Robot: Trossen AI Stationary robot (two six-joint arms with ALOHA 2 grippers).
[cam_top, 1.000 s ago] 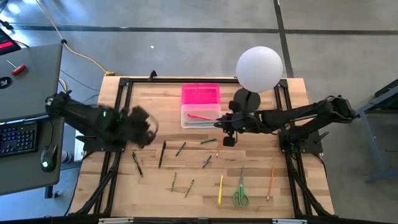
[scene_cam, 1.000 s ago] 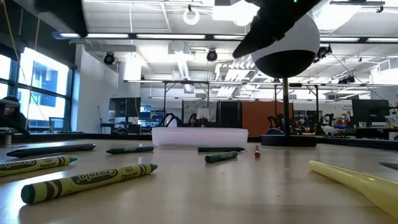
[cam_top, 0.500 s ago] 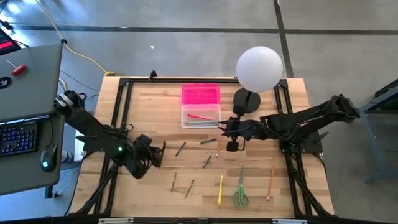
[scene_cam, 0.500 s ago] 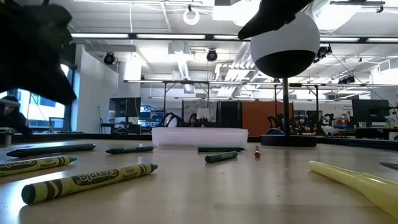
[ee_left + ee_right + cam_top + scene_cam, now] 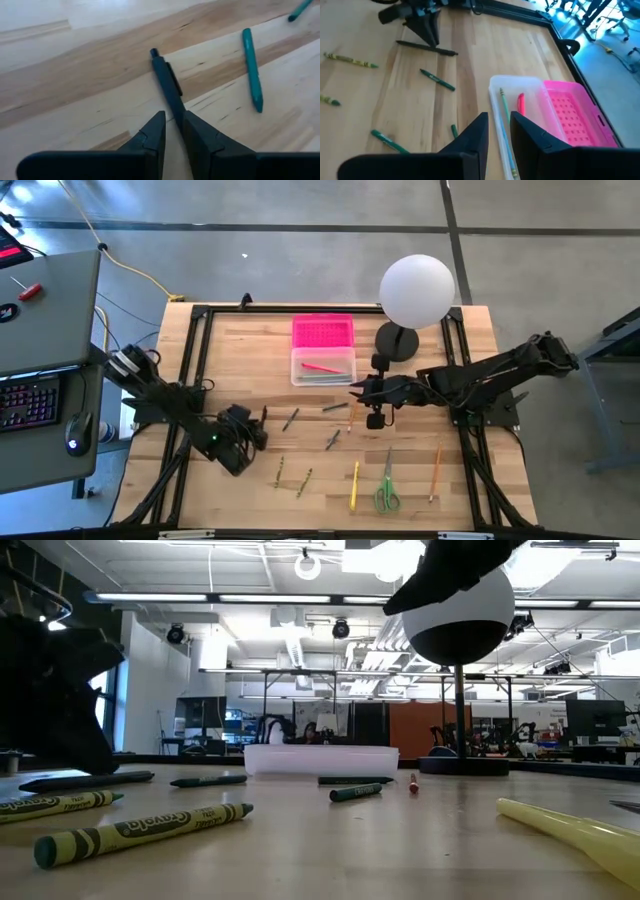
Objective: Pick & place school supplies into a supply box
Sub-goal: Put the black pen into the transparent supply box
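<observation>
The clear supply box (image 5: 323, 366) stands at the table's far middle with a red and a green pencil inside. Its pink lid (image 5: 323, 332) lies just beyond it. School supplies lie scattered on the wood: a dark pen (image 5: 167, 82), green crayons (image 5: 290, 420), olive crayons (image 5: 279, 471), a yellow marker (image 5: 354, 485), green-handled scissors (image 5: 386, 485) and an orange pencil (image 5: 436, 470). My left gripper (image 5: 174, 117) is low over the dark pen, slightly open, one finger on each side of it. My right gripper (image 5: 498, 125) hangs open and empty above the table, near the box's right side. My left gripper's fingers (image 5: 431, 37) slant down onto the dark pen at about its middle (image 5: 172, 107) and lie across it, one on each side. The pen lies flat on the table. Whether the fingers touch it, I cannot tell.
A white globe lamp (image 5: 416, 290) stands on its dark base at the far right, close to my right arm. A black frame (image 5: 200, 330) runs along the table's edges. A desk with a keyboard (image 5: 30, 400) stands off the table's left side.
My left gripper has come down from well above the table and moved toward the near edge, rolling as it went, until its fingers straddle the dark pen. My right gripper has drawn a little away from the box toward the near edge. No supply has moved.
</observation>
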